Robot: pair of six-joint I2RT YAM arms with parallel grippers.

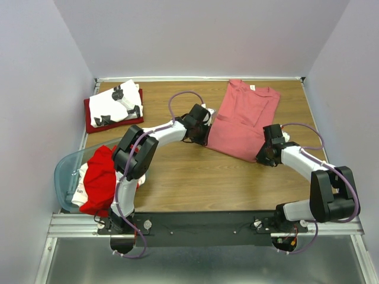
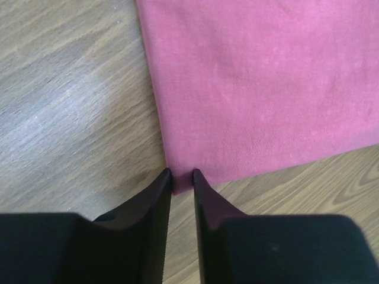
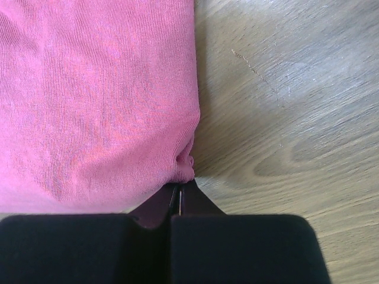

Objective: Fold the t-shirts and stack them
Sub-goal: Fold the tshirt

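The salmon-pink t-shirt (image 1: pixel 243 118) lies folded lengthwise on the table's right half, collar at the far end. My left gripper (image 1: pixel 203 134) is at its near left corner. In the left wrist view the jaws (image 2: pixel 182 173) stand a narrow gap apart, with the flat corner of the shirt (image 2: pixel 266 89) between the tips. My right gripper (image 1: pixel 265 155) is at the near right corner. In the right wrist view it (image 3: pixel 180 188) is shut on the bunched corner of the shirt (image 3: pixel 95 100). A white t-shirt with black prints (image 1: pixel 118 102) lies folded on a dark red one (image 1: pixel 90 123) at the far left.
A translucent pale-blue tub (image 1: pixel 64 171) sits at the near left edge, holding a bright red shirt (image 1: pixel 100 177) and white cloth (image 1: pixel 77 192). Grey walls enclose the wooden table (image 1: pixel 177 171) on three sides.
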